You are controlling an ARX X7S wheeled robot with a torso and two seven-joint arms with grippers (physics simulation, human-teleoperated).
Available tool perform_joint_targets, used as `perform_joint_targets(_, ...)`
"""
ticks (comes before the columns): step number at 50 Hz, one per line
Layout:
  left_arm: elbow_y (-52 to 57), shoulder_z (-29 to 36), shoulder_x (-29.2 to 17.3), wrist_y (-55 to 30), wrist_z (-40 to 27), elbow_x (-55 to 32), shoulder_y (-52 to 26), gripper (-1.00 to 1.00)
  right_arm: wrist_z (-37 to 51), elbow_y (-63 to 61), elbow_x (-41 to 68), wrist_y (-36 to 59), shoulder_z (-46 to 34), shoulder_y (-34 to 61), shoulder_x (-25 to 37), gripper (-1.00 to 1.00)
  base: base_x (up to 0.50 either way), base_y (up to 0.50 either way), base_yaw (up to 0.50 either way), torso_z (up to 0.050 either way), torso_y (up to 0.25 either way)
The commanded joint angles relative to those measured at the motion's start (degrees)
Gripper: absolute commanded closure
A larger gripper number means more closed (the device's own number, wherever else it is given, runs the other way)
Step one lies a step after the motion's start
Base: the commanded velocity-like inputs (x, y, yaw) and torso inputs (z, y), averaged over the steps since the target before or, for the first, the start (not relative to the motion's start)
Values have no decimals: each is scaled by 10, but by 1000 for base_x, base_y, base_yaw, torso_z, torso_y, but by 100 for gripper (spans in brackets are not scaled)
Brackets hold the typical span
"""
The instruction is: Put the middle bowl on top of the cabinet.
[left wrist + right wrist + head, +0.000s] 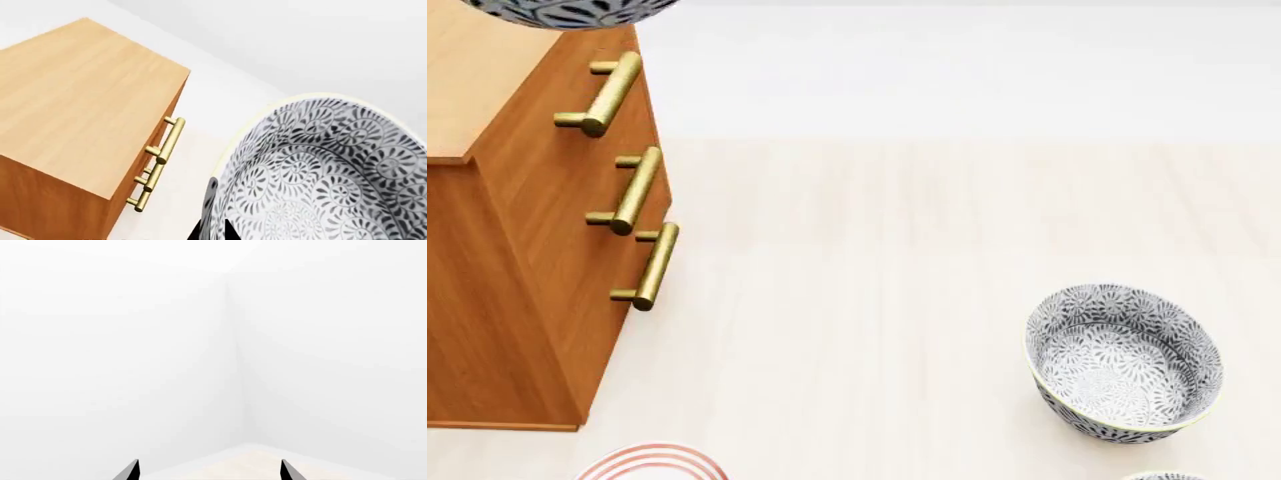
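The middle bowl (327,175), deep with a grey-and-white floral pattern and a pale rim, fills the left wrist view. My left gripper (212,231) is shut on its rim, one dark fingertip on each side of the wall. In the head view only the underside of the middle bowl (567,12) shows, hanging over the front edge of the cabinet's light wood top (474,80). The orange-brown cabinet (73,105) with brass bar handles (641,190) stands below it. My right gripper (210,470) is open, facing a bare white wall corner with nothing between its fingertips.
A look-alike patterned bowl (1124,362) stands on the pale floor at the lower right of the head view, and the rim of another one (1165,476) shows at the bottom edge. A round thing with pink rings (647,464) lies by the cabinet's foot.
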Motion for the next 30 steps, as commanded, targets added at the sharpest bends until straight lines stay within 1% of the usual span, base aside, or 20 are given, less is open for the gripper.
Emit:
perform_joint_targets(1, -139, 35, 20, -23, 14, 10, -44, 100, -11, 0, -9, 6, 15, 5, -10, -100, 0, 0, 0, 0, 0)
perform_joint_targets(5, -188, 50, 24, -32, 20, 11, -43, 100, -11, -4, -7, 2, 18, -2, -9, -100, 0, 0, 0, 0, 0)
perform_joint_targets(14, -252, 80, 22, -32, 35, 35, -28, 100, -7, -5, -9, 2, 16, -2, -10, -100, 0, 0, 0, 0, 0)
perform_joint_targets(30, -302, 95, 4, -10, 44, 48, -6, 100, -2, -9, -9, 0, 15, -7, -8, -100, 0, 0, 0, 0, 1)
